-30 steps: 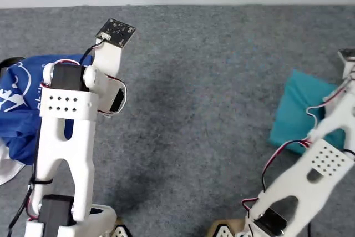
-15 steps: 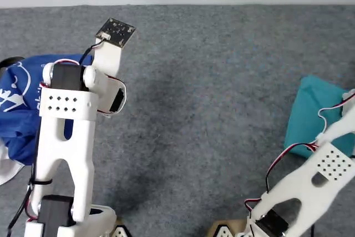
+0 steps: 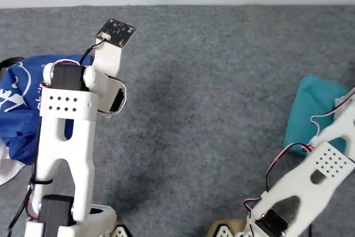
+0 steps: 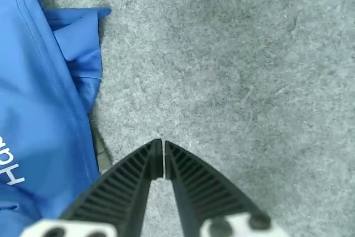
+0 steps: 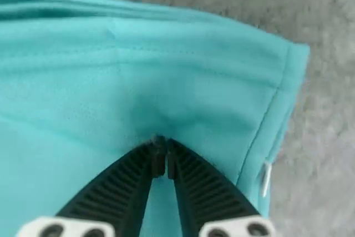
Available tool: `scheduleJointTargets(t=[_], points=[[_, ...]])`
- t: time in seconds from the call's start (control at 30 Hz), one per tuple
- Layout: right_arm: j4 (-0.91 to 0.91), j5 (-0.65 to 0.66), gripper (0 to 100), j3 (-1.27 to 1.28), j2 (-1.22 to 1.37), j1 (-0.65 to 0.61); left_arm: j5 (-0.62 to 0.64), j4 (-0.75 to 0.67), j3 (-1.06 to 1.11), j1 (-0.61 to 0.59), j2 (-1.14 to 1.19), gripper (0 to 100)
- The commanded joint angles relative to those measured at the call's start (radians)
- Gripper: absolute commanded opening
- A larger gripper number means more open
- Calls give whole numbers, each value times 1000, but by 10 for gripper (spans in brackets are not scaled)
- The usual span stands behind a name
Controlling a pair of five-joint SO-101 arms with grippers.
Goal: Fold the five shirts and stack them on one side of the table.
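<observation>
A folded teal shirt (image 3: 314,109) lies at the table's right edge, partly under the right arm (image 3: 310,181). In the right wrist view my right gripper (image 5: 160,149) is shut, its tips pinching a pucker of the teal shirt (image 5: 166,70) near a hemmed edge. A blue shirt (image 3: 19,104) with white print lies crumpled at the far left, under the left arm (image 3: 66,126). My left gripper (image 4: 163,151) is shut on nothing, over bare grey carpet just beside the blue shirt (image 4: 39,92).
A bit of white cloth (image 3: 6,171) pokes out below the blue shirt at the left edge. Grey carpet (image 3: 211,98) covers the table between the two arms. A pale wall strip runs along the far edge.
The right arm has dragged the teal shirt to the right, toward the table's edge; most of that shift came in the first half second. The left arm has not moved.
</observation>
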Motion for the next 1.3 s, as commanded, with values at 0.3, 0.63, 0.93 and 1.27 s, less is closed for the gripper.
scheduleJointTargets(t=[0.3,0.63,0.93,1.27], points=[[157,-18,14,-55,-170,-65,-9,25,-2,-3,-41,13],[170,-20,11,-54,-211,-242,-9,25,-2,-5,-41,13],[-177,-18,11,-49,-97,-257,-9,25,-2,-5,-41,13],[65,-20,12,-55,-79,-348,-9,25,-2,-3,-41,13]])
